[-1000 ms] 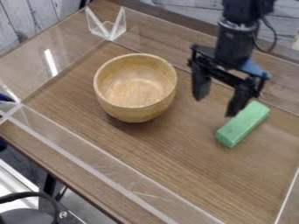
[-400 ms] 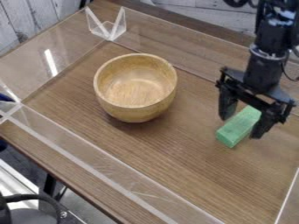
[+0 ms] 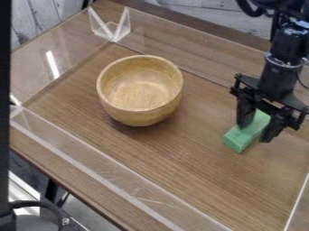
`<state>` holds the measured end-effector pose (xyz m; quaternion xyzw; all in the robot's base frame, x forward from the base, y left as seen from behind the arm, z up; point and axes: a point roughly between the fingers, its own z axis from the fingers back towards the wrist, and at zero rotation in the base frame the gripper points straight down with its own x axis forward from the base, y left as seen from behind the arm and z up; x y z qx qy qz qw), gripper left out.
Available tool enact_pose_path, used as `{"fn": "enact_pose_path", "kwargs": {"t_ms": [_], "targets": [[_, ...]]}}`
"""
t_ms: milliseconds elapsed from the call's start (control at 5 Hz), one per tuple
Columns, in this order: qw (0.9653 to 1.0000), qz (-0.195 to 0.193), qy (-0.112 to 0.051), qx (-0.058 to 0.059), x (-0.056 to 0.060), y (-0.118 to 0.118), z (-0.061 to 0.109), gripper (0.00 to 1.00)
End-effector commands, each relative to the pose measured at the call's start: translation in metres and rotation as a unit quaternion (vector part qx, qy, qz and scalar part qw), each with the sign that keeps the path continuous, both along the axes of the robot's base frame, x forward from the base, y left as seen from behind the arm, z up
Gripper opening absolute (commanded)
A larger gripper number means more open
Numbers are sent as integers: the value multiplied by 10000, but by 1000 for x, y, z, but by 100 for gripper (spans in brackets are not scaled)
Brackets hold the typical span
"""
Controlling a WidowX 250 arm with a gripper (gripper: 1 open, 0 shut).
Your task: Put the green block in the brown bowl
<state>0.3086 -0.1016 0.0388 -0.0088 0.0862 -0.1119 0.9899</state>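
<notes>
The green block (image 3: pixel 243 138) lies on the wooden table at the right, only its near end showing below the fingers. My gripper (image 3: pixel 265 123) points straight down over the block's far part, one finger on each side of it, low at block height. The jaws stand apart with the block between them; whether the pads touch it I cannot tell. The brown bowl (image 3: pixel 140 88) sits empty at the table's centre-left, well apart from the gripper.
The wooden table (image 3: pixel 145 153) is fenced by low clear acrylic walls (image 3: pixel 85 158) along the front and left. A clear folded stand (image 3: pixel 108 24) sits at the back left. The table runs on beyond the block.
The gripper has moved right and down from beside the bowl, coming down astride the green block. Its fingers look slightly closer together. Block and bowl have not moved.
</notes>
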Motion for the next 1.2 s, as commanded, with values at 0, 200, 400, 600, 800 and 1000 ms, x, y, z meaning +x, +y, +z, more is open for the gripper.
{"fn": "enact_pose_path", "kwargs": {"t_ms": [0, 200, 400, 600, 800, 1000], "targets": [[9994, 32, -344, -101, 10, 1, 18, 100], [9992, 44, -378, -117, 10, 4, 16, 100], [9990, 55, -412, -134, 9, 6, 15, 100], [9989, 66, -431, -149, 9, 8, 14, 100], [9988, 81, -449, -164, 10, 11, 13, 100], [9988, 100, -447, -171, 11, 13, 10, 100]]}}
